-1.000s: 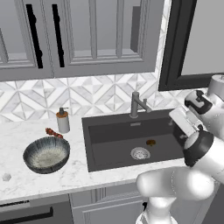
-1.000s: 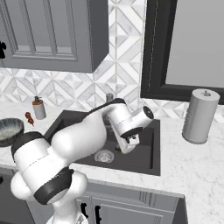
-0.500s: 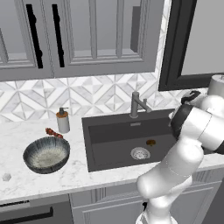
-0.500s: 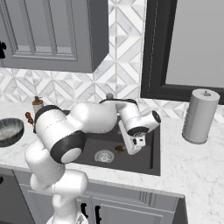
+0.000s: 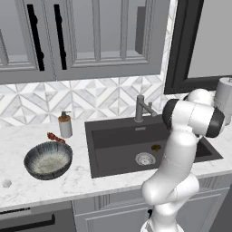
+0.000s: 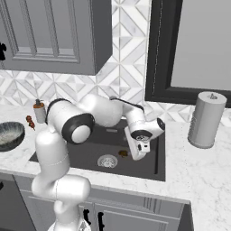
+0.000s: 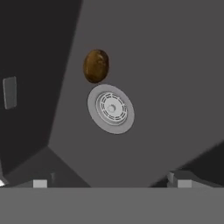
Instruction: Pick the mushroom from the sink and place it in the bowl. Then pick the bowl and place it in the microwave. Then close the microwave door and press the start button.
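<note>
The mushroom (image 7: 96, 65) lies on the floor of the dark sink (image 5: 113, 136), just beside the round silver drain (image 7: 110, 108). It is a small brown lump (image 6: 122, 153), also seen near the arm (image 5: 156, 147). My gripper (image 7: 110, 182) hangs open above the sink floor, a good way from the mushroom, with nothing between its fingertips (image 7: 40, 183). The hand points down over the sink's right half, and the gripper (image 6: 135, 155) is well above and to the right of the mushroom. The bowl (image 5: 47, 159) stands on the counter left of the sink. The microwave and its door are out of view.
A grey faucet (image 5: 140, 108) rises behind the sink. A soap dispenser (image 5: 65, 124) and a reddish-brown lumpy item (image 5: 55, 137) sit behind the bowl. A paper towel roll (image 6: 206, 119) stands on the counter to the right. Wall cabinets hang overhead.
The arm's elbow and upper links have swung round into a new pose, while the hand has stayed over the sink's right half. Mushroom and bowl have not moved.
</note>
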